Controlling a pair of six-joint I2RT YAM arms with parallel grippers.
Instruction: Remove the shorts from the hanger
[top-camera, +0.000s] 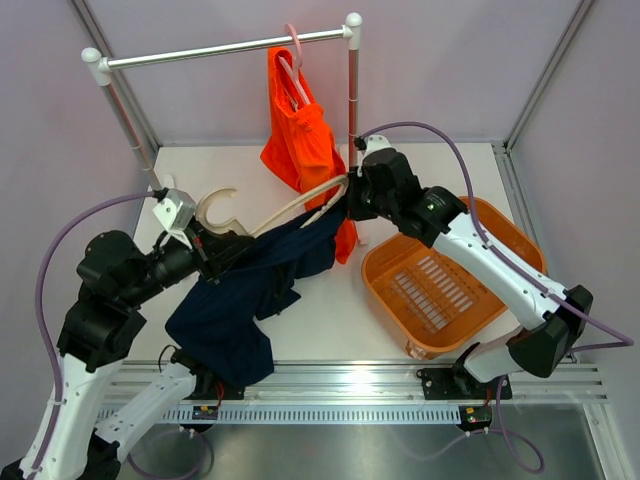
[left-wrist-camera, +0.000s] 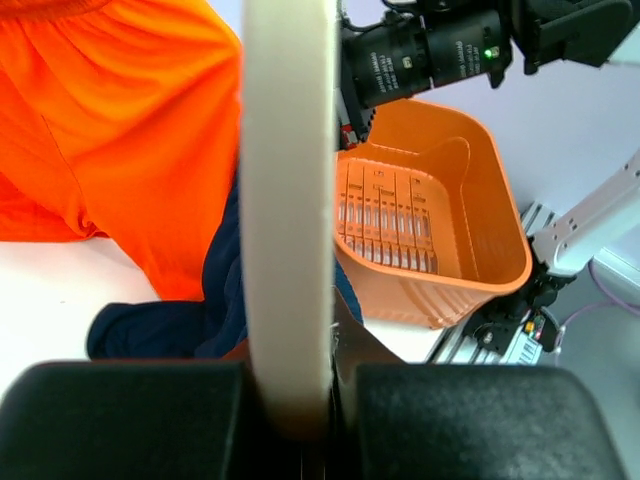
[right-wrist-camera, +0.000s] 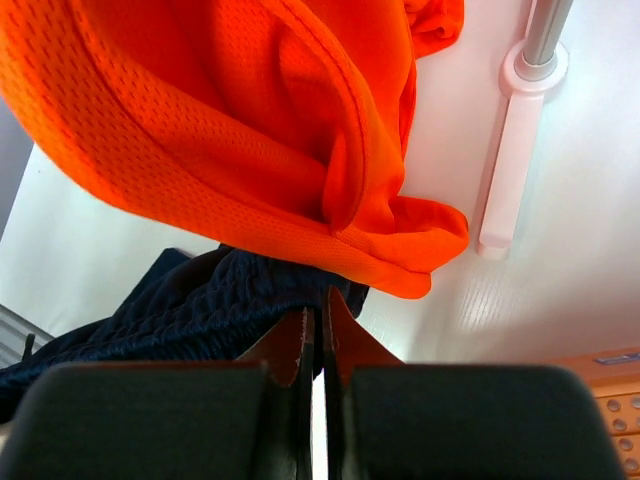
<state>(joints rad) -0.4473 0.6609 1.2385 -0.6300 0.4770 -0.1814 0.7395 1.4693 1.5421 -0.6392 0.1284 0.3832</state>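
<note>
Far left of the orange basket (top-camera: 450, 290), our left tool (left-wrist-camera: 300, 400) pinches the cream hanger (left-wrist-camera: 288, 200). The navy shorts (top-camera: 240, 310) trail from it onto the desk (top-camera: 330, 320), left of the basket. Our right tool (right-wrist-camera: 318, 340), pressed together on the navy fabric's upper edge, sits just left of the basket, beneath the hanging orange shorts (top-camera: 300, 140).

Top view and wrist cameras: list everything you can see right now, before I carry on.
Navy shorts: one, dark blue, draped on cream hanger, trailing onto table.
Orange shorts: one, bright orange, on pink hanger.
Cream hanger: one, above table.
Pink hanger: one, hooked on rack.
Rack: one, silver, table's far edge.
Basket: one, orange, table's right side.
Table: one, white.
Left gripper: black, shut on cream hanger.
Right gripper: black, closed, at navy shorts' edge; grip unclear.
</note>
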